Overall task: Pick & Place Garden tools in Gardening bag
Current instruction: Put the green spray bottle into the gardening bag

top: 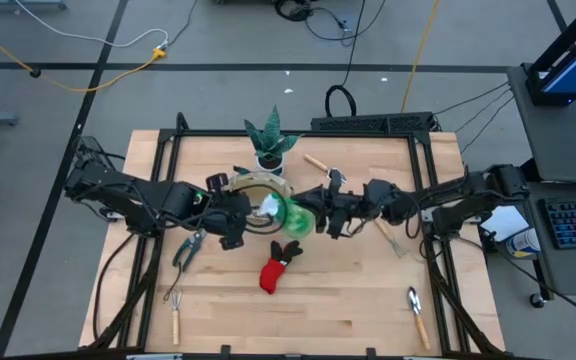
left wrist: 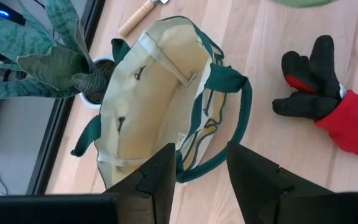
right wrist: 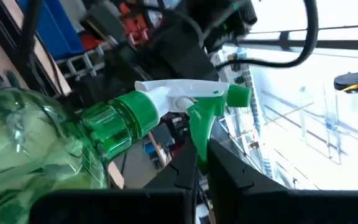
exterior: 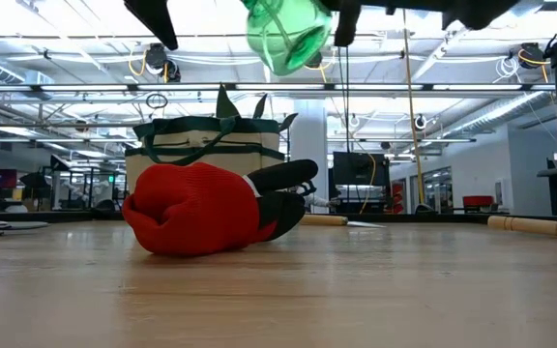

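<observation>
The green spray bottle (top: 292, 214) hangs in the air over the middle of the table, high above the wood in the low view (exterior: 284, 35). My right gripper (right wrist: 201, 167) is shut on it, reaching in from the right. The beige gardening bag (top: 256, 188) with green trim stands on its base just left of the bottle. My left gripper (left wrist: 197, 180) hovers open above the bag's near rim, touching nothing. A red-and-black glove (top: 279, 266), grey shears (top: 188, 249) and several wooden-handled tools, such as the trowel (top: 417, 315), lie on the table. My right gripper pinches the bottle's green trigger lever (right wrist: 199, 132) between its two fingers, below the white spray head. The fingers come about level from the table's right and run along the bottle. The bottle lies roughly level, spray head toward the bag, lifted clear of the table.
A spiky green plant in a white pot (top: 269, 148) stands right behind the bag. A wooden-handled tool (top: 315, 162) lies at the far middle and another (top: 175, 312) at the near left. Bare wood shows along the near middle. A black frame (top: 298, 134) borders the table.
</observation>
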